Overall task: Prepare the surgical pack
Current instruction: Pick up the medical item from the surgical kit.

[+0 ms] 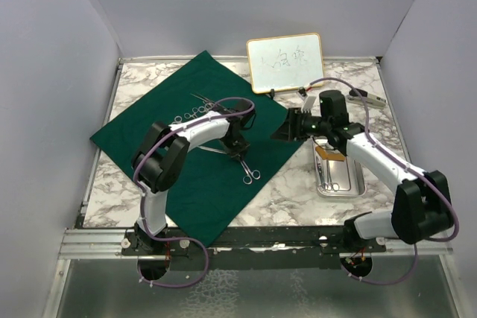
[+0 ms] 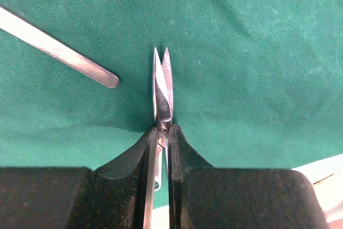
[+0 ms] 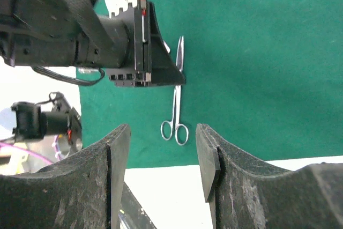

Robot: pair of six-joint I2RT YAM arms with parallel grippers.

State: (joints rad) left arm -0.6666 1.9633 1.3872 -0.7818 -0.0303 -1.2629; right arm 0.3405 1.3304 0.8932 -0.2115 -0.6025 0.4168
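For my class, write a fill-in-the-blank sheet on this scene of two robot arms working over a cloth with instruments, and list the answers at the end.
1. The left gripper is shut on a pair of ____.
2. They lie on a dark ____ cloth.
3. The right gripper has its jaws ____ and holds nothing.
4. The steel tray sits off the cloth, nearer the ____ arm.
Missing words: scissors; green; open; right.

Only the whiteboard (image 1: 298,72), upper centre of the top view, bears any writing: a few dark handwritten marks, too small to read. No other labels or numbers are legible.
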